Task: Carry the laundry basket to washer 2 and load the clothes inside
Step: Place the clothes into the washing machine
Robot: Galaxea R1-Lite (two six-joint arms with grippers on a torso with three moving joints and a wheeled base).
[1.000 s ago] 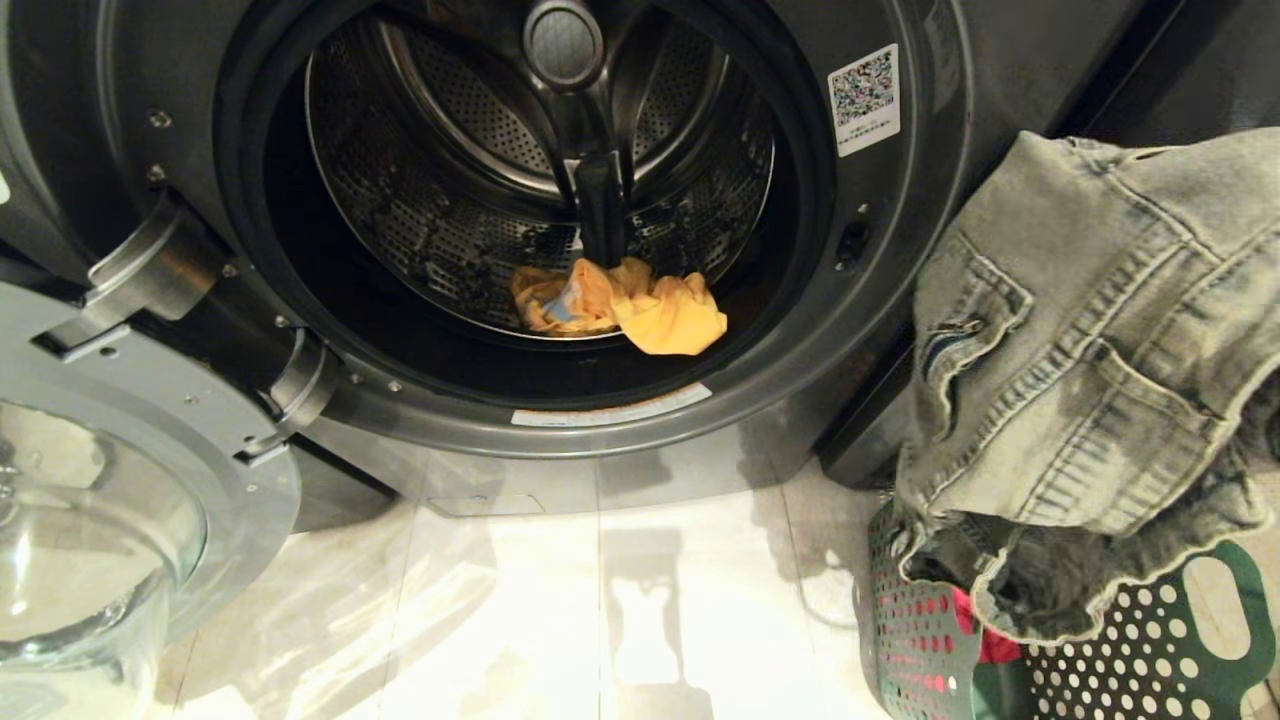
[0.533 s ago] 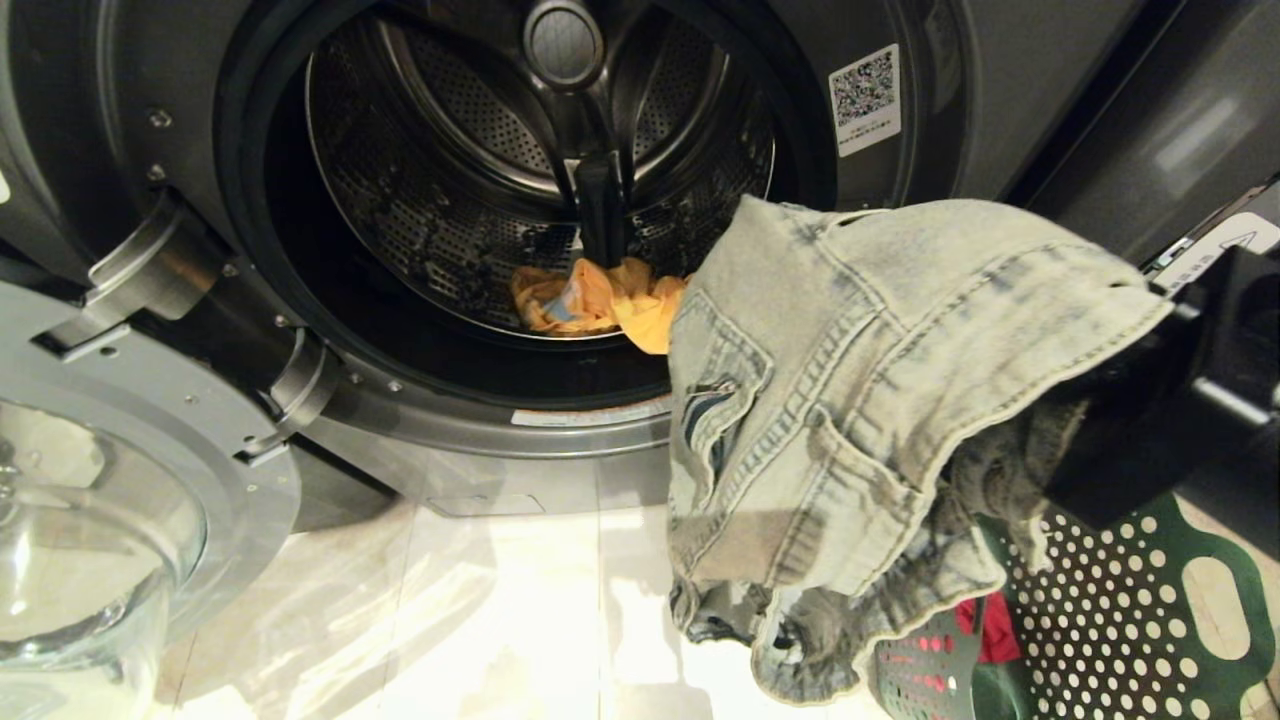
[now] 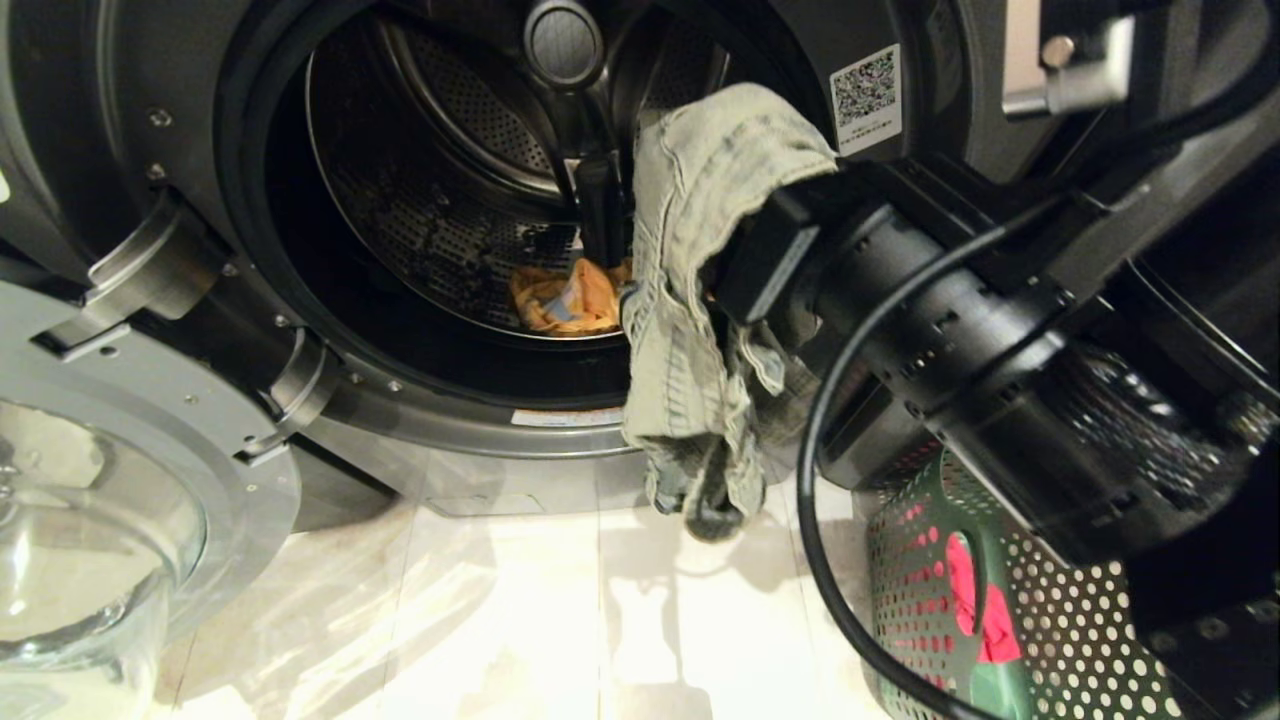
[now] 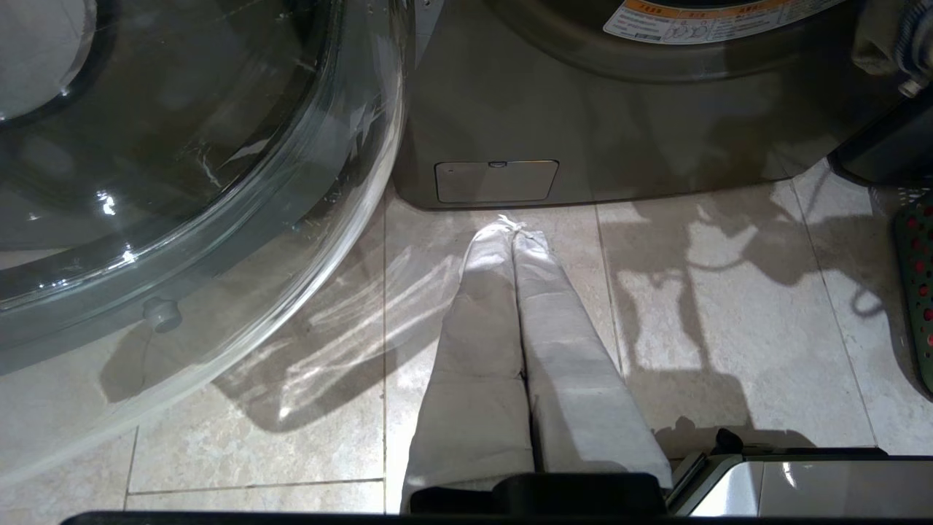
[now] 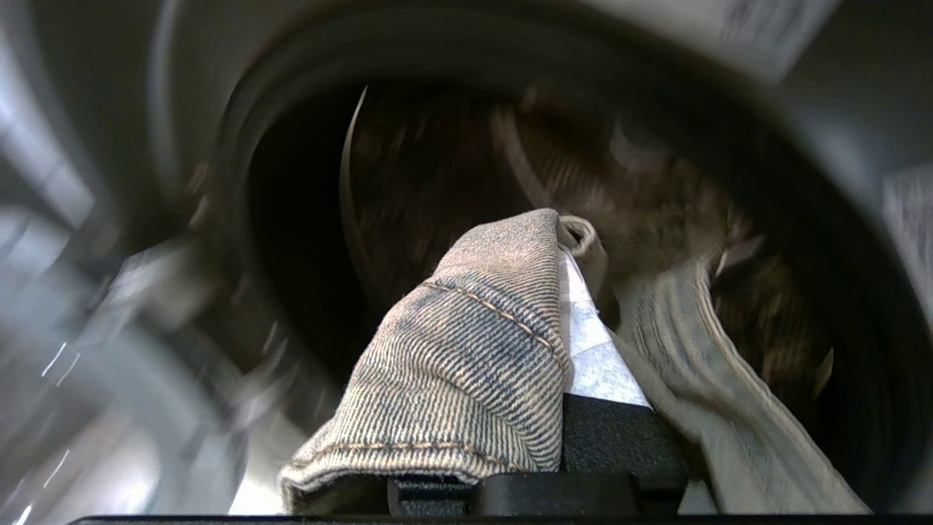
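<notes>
The dark grey washer [image 3: 900, 250] stands with its mouth open; its numeral label is out of view. A yellow garment [image 3: 570, 300] lies in the drum [image 3: 450, 200]. My right gripper [image 5: 576, 292] is shut on the faded denim piece [image 3: 690, 300], holding it at the right of the drum's mouth, with the cloth hanging down over the door rim. Denim [image 5: 474, 350] drapes over the fingers. The dark green laundry basket [image 3: 1060, 640] sits on the floor at the lower right with a pink-red garment [image 3: 975, 600] inside. My left gripper [image 4: 514, 233] is shut and empty, low over the floor in front of the washer.
The washer's round glass door [image 3: 120, 500] hangs open at the left, close to my left arm [image 4: 182, 182]. My right arm and its black cable [image 3: 830, 520] cross above the basket. Pale floor tiles [image 3: 550, 620] lie before the washer.
My right arm has swung left from above the basket, carrying the denim piece to the drum's mouth. The pink-red garment in the basket is now uncovered. The left arm has not moved.
</notes>
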